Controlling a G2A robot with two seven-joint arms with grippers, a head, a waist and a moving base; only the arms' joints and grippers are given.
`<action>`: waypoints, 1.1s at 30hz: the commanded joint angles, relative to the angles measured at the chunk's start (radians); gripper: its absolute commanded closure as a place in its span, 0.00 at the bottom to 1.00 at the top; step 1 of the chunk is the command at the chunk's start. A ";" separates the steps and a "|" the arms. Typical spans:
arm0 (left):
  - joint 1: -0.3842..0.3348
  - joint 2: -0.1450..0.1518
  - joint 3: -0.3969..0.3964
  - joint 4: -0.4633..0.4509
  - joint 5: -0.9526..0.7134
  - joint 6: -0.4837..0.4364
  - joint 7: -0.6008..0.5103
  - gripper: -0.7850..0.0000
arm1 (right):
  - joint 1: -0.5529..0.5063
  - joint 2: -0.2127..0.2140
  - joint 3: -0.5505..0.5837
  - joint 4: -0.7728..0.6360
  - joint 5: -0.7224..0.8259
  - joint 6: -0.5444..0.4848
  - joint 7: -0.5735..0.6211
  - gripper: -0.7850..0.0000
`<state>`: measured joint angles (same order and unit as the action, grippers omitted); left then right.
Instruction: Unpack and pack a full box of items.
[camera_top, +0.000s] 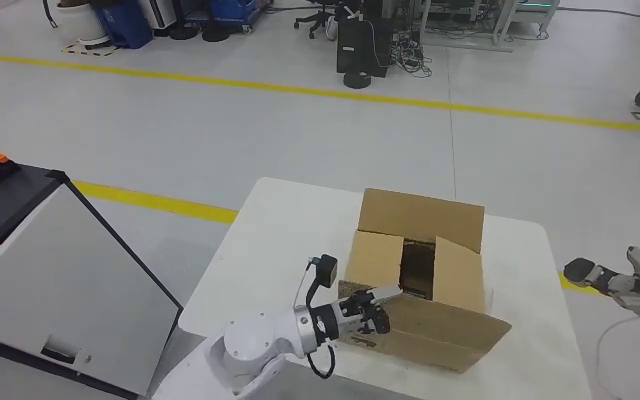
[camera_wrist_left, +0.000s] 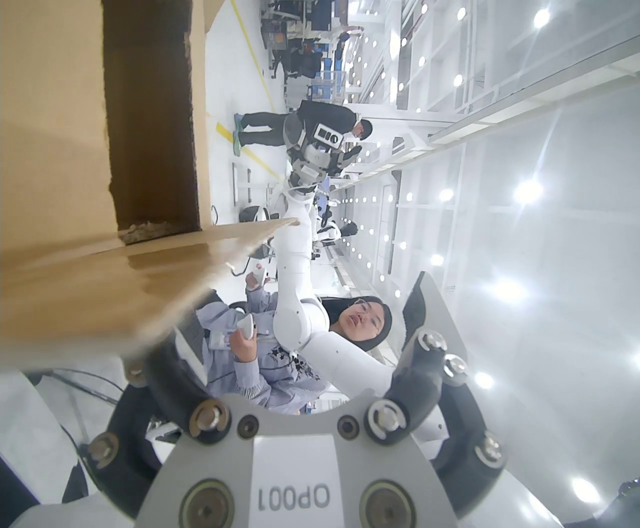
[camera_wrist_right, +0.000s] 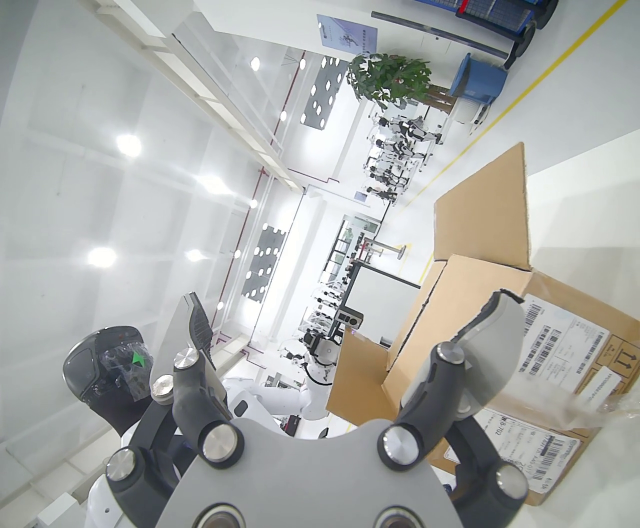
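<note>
The open-flapped cardboard box (camera_top: 420, 218) stands in the middle of the counter (camera_top: 265, 245), the left gripper (camera_top: 372, 308) at its 8 o'clock corner with jaws spread against the near flap, clamping nothing, while the right gripper (camera_wrist_right: 345, 307), likewise wide open and empty, hangs off the counter's 3 o'clock edge.

My hand (camera_wrist_left: 295, 320) is right up close to a brown cardboard box (camera_wrist_left: 50, 125). My two fingers are spread wide apart. One finger (camera_wrist_left: 422, 320) sticks out in the air, away from the box. The other one is tucked behind a flap (camera_wrist_left: 125, 280) of the box, so I can't see its tip. Past the flap, part of the box looks dark and shady.
</note>
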<state>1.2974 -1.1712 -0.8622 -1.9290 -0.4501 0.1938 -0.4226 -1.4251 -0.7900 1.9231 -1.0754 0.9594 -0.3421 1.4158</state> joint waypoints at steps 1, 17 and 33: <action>-0.014 -0.006 0.008 0.003 0.012 -0.017 0.023 0.00 | -0.002 -0.001 0.001 -0.002 -0.003 0.002 -0.001 0.00; -0.162 -0.071 0.118 0.182 0.137 -0.015 0.188 0.00 | -0.033 -0.009 0.032 -0.024 -0.010 0.007 -0.008 0.00; -0.217 -0.103 0.172 0.212 0.327 0.231 0.242 0.00 | 0.080 -0.015 -0.007 -0.029 -0.049 0.147 -0.218 0.00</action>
<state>1.0814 -1.2741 -0.6901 -1.7135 -0.1371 0.4098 -0.1816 -1.3608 -0.8046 1.9274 -1.1046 0.9261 -0.2033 1.2177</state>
